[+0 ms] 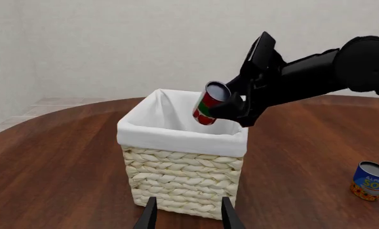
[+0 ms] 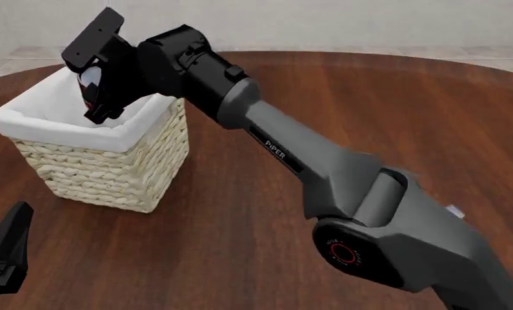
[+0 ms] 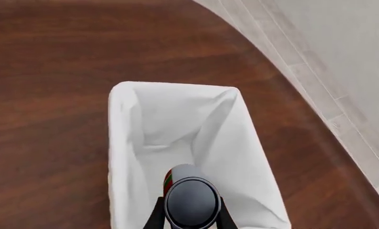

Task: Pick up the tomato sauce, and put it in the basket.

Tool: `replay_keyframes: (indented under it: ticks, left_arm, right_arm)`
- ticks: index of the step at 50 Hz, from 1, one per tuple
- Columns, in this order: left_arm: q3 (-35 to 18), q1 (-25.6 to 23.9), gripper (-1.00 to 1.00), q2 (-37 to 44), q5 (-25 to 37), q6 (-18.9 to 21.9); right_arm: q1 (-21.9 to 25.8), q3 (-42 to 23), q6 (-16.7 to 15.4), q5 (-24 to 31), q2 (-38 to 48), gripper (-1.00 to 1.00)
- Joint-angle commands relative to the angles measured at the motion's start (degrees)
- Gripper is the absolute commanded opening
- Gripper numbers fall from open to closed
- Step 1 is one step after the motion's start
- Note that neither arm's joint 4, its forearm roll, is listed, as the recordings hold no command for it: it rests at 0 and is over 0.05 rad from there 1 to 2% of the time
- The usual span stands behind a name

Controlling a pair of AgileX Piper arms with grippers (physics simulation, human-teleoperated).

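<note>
Red label, green band, silver lid: the tomato sauce (image 1: 210,103) hangs tilted in my right gripper (image 1: 230,106), whose fingers are clamped on its sides, above the mouth of the basket (image 1: 183,183). In the right wrist view the can (image 3: 190,200) sits over the white liner near the basket's six o'clock wall, not over the middle. In the front view the basket (image 2: 101,171) stands at about ten o'clock on the table (image 2: 342,103).

To finish this well, I judge I should nudge the can toward the centre of the opening and lower it below the rim before letting go, so it cannot clip the folded cloth and tumble outside.

The basket looks empty; I see only bare liner inside. My left gripper (image 1: 187,215) hovers low before the basket's near wall, fingers spread apart and holding nothing. A blue-and-orange can (image 1: 370,180) stands on the table, well apart from the basket.
</note>
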Motion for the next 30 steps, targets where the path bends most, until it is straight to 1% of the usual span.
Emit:
replay_keyframes:
  ticks: [1,6,7,30]
  left_arm:
    - [0.00,0.00,1.00,0.00,0.00,0.00]
    - [0.00,0.00,1.00,0.00,0.00,0.00]
    - [0.00,0.00,1.00,0.00,0.00,0.00]
    - [0.00,0.00,1.00,0.00,0.00,0.00]
  right_arm:
    - [-0.74,-6.25,1.90,2.14,4.14,-1.00]
    - [-1.12,-8.02,1.82,3.01,5.01,-1.00]
    - [-1.17,-8.10,1.73,3.05,5.04,1.00]
    - [-1.42,-8.22,1.34,3.06,3.98,1.00]
